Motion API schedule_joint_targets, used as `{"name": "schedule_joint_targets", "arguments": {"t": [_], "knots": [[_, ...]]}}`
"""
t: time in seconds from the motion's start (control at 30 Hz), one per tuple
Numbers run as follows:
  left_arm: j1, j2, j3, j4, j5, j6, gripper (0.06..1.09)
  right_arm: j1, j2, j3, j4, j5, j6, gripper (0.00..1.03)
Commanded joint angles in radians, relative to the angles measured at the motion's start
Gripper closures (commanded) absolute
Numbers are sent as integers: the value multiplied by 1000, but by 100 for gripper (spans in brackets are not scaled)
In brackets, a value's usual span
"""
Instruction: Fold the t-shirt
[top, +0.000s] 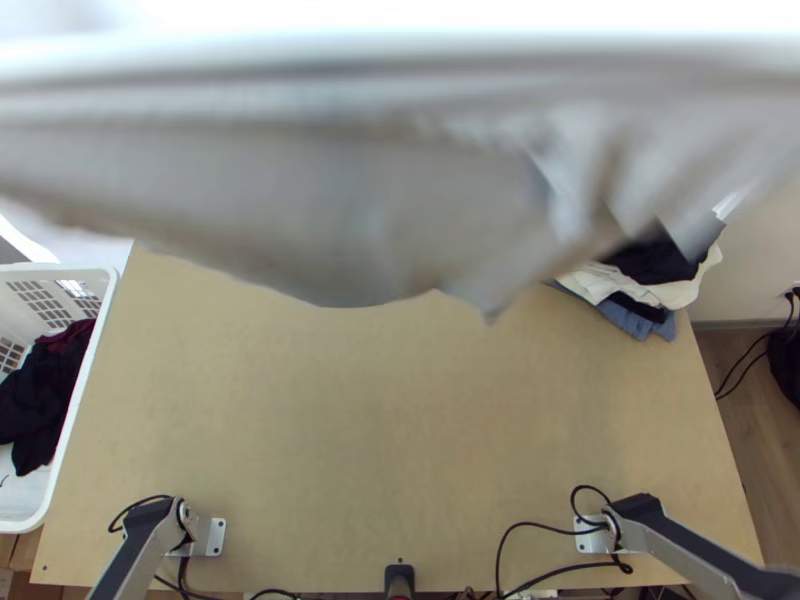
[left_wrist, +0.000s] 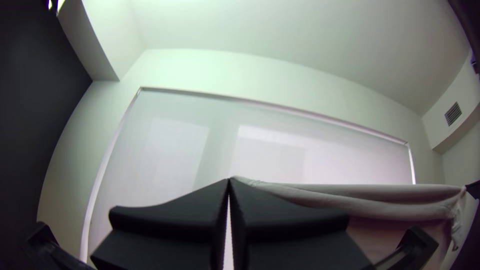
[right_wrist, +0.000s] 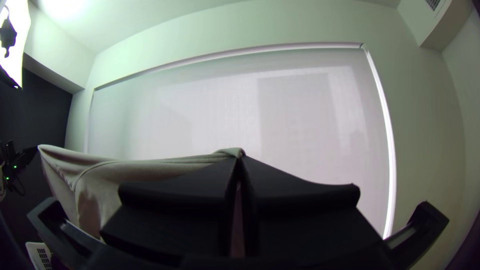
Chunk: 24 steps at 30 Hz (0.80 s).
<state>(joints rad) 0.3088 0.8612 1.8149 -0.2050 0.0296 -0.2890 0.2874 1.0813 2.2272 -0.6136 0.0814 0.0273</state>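
Observation:
The light grey t-shirt (top: 340, 200) hangs stretched high above the table across the top view, blurred, its lower edge uneven. In the left wrist view my left gripper (left_wrist: 229, 181) is shut on one end of the shirt (left_wrist: 400, 200); the top edge runs taut to the other arm's gripper. In the right wrist view my right gripper (right_wrist: 239, 154) is shut on the opposite end of the shirt (right_wrist: 125, 175). Which parts of the shirt are held cannot be told.
A white basket (top: 95, 370) with dark clothes (top: 45, 390) stands at the table's left. Stacked garments (top: 650, 290) lie at the back right of the wooden table (top: 400, 420). Cables (top: 540, 525) run along the near edge by the right arm's base.

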Motion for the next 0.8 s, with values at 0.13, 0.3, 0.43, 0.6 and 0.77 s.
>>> {"name": "schedule_joint_targets", "arguments": {"t": [0.13,0.3,0.43,0.6,0.77], "knots": [[18,-116,-58,-22,-39,17,105,-16,-132,-11,-170,50,25,100],[12,-180,-198,-60,-28,13,105,-14,-185,-176,-190,50,99,100],[10,-271,-410,-76,-11,10,105,-13,-267,-442,-104,49,157,100],[7,-395,-710,-102,39,48,105,1,-342,-782,2,43,237,100],[-4,-507,-1031,-123,67,56,105,7,-380,-1129,129,11,316,100]]}}
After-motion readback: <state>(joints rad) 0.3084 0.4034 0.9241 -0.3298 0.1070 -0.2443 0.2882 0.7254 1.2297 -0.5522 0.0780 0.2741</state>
